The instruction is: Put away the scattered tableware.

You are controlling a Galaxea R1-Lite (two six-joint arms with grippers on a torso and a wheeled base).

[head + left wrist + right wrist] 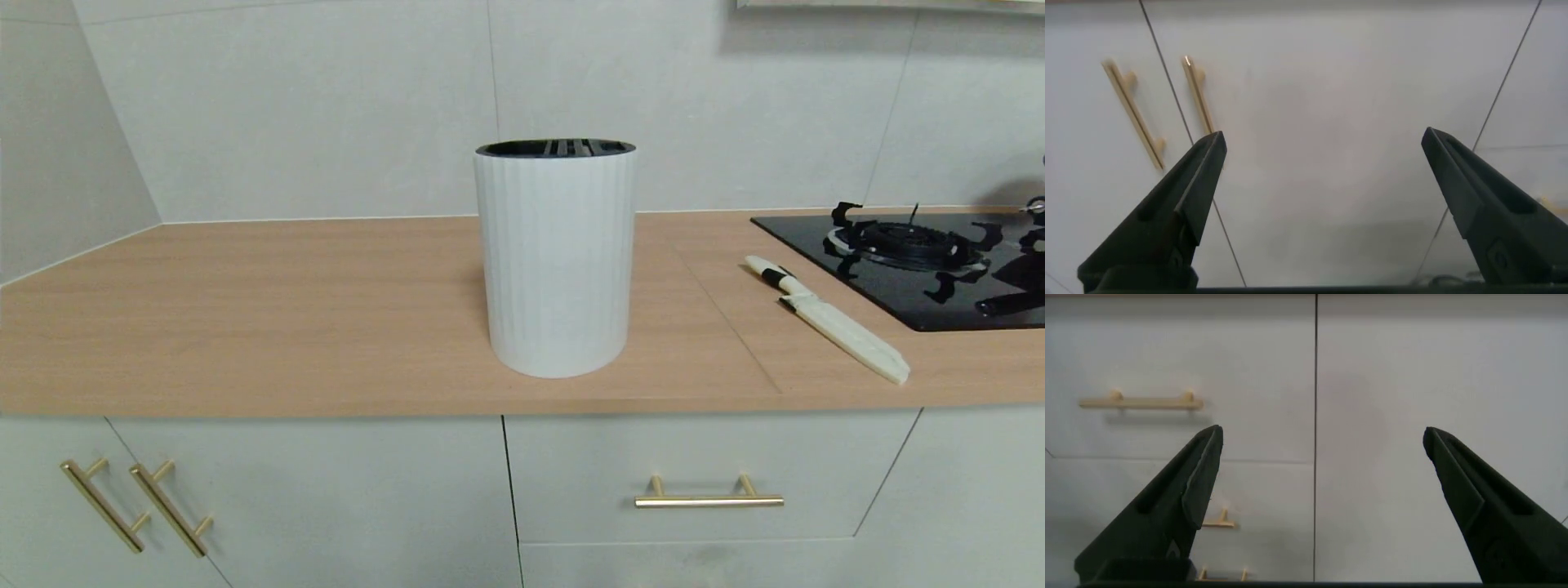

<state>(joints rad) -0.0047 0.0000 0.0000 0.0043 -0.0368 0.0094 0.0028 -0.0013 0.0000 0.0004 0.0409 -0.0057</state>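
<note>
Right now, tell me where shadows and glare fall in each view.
Head view: the white holder casts a faint shadow on the counter; the glossy stove top reflects its burner grate. Wrist views: left gripper and right gripper dark against evenly lit cabinet fronts, no glare.

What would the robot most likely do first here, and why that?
Probably raise the right hand towards the knife. That hand is open and empty, facing the cabinet fronts. The knife lies flat on the counter on the robot's right, next to the stove and apart from the white slotted holder.
</note>
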